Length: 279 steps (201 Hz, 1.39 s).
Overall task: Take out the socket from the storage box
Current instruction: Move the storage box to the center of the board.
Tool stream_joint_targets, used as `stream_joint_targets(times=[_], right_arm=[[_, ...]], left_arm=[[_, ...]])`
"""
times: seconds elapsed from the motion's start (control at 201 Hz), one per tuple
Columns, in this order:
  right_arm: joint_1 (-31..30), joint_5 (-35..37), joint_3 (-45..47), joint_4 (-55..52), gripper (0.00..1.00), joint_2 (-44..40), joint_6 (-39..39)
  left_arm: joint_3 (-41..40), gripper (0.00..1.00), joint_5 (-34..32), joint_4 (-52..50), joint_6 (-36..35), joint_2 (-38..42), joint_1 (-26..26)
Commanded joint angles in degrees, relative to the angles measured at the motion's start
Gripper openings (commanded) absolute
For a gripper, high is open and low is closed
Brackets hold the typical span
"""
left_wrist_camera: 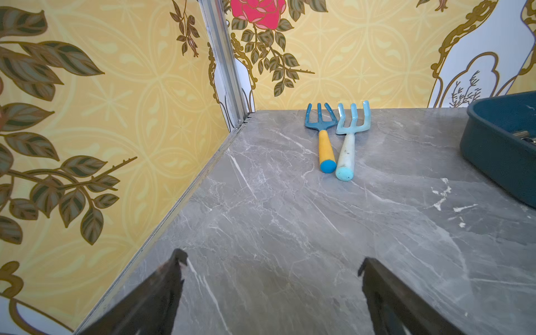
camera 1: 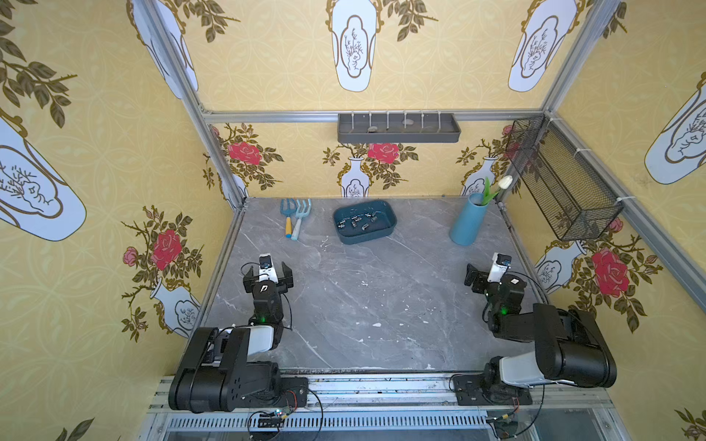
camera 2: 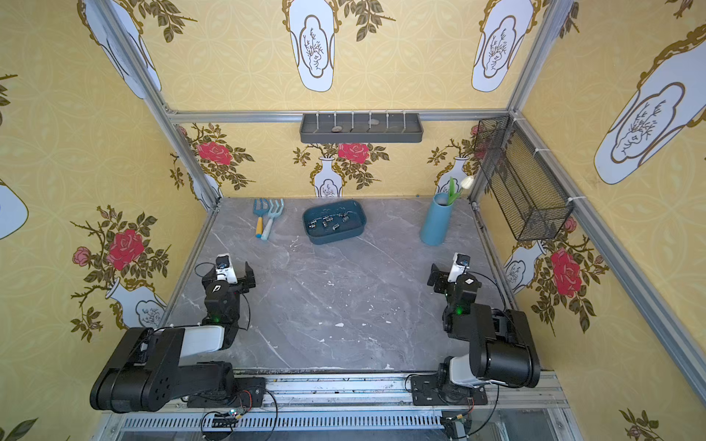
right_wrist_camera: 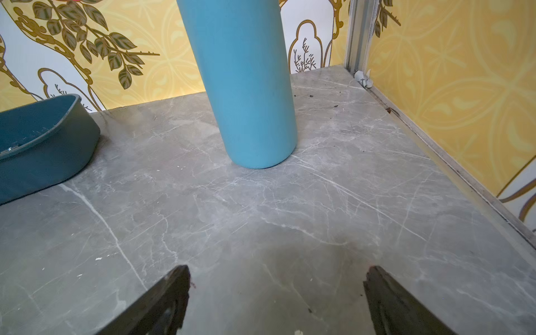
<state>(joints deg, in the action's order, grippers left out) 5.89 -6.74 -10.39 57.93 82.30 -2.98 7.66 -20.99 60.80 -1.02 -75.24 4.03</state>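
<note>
- Storage box (camera 1: 363, 237): shallow teal plastic tub with rounded corners, far centre of the grey marbled table (camera 1: 363, 305). It holds several small metal sockets (camera 1: 357, 222), plain in both top views.
- Vase (camera 1: 466, 225): smooth blue cylinder, far right, holding one white tulip (camera 1: 505, 182).
- Two garden forks (left_wrist_camera: 345, 150): far left, closest in the left wrist view.
- Left jaws, right jaws: spread wide, empty, near side.

1. Grey, white-veined marble-patterned table (camera 1: 363, 298).
2. Dark teal rounded-rectangular plastic storage box (camera 1: 366, 235), far centre.
3. Dark blue garden fork with yellow handle (camera 1: 287, 218), touching pale blue garden fork (camera 1: 300, 220), far left.
4. Light blue cylindrical vase (camera 1: 467, 223), standing, far right.
</note>
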Motion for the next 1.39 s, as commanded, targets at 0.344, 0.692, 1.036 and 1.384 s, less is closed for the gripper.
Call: stream_joint_targets(times=[0.344, 0.692, 1.036, 1.384], right_arm=[[0.07, 0.01, -0.20, 0.70, 0.98, 0.06, -0.19], [0.04, 7.04, -6.15, -21.89, 0.97, -15.38, -4.09], [0.26, -5.70, -21.13, -52.81, 0.98, -27.20, -25.92], [-4.87, -17.80, -25.93, -56.18, 0.97, -23.31, -28.14]], left_arm=[[-0.28, 1.00, 0.08, 1.12, 0.27, 0.02, -0.02], [4.60, 1.00, -0.40, -20.64, -1.35, 19.60, 2.89], [27.82, 1.00, 10.87, -49.16, 26.04, 16.73, 6.49], [58.45, 1.00, 31.82, -70.79, 33.99, -13.26, 8.10]])
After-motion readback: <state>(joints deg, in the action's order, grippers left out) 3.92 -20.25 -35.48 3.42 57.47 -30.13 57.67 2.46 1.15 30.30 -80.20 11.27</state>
